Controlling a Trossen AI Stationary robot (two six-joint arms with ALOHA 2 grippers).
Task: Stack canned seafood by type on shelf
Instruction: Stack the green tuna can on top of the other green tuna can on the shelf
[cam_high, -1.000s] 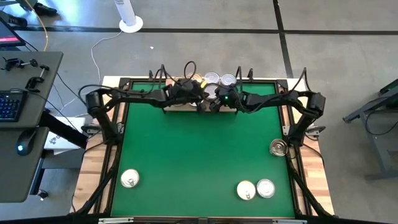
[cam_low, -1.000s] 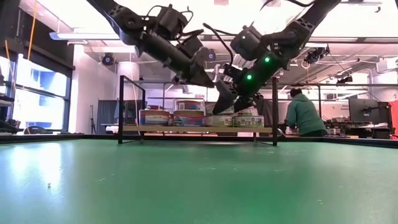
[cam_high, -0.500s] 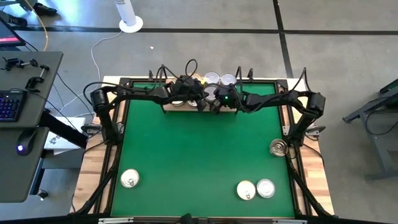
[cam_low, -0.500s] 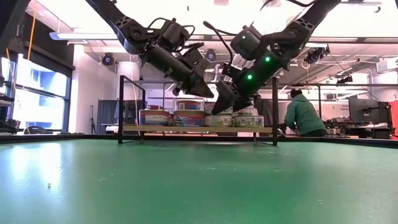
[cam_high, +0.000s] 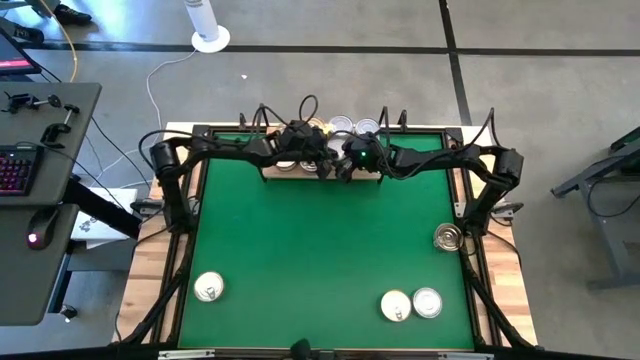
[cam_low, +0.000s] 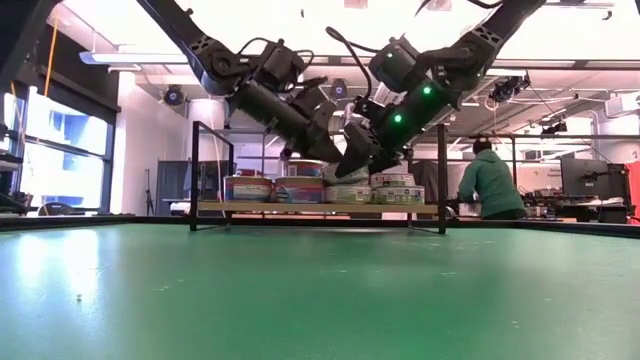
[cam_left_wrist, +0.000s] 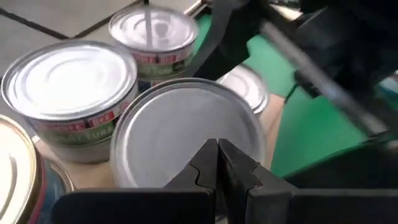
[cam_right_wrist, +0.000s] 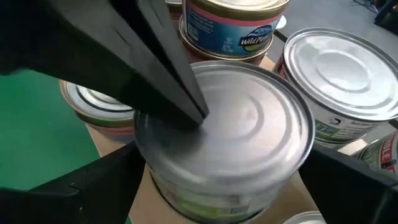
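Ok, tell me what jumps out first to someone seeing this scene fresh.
Both arms meet over the shelf at the mat's far edge, crowding its cans. The left hand, shut, presses its tip on a silver can lid that the open right hand straddles. Four loose cans wait near the mat's front and right edges.

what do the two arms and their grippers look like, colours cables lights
Both arms are dark, built of jointed black segments with loose black cables looping off them. The right arm shows small green lights. The left gripper has flat, black, pointed fingers; the right gripper has broad dark ones.
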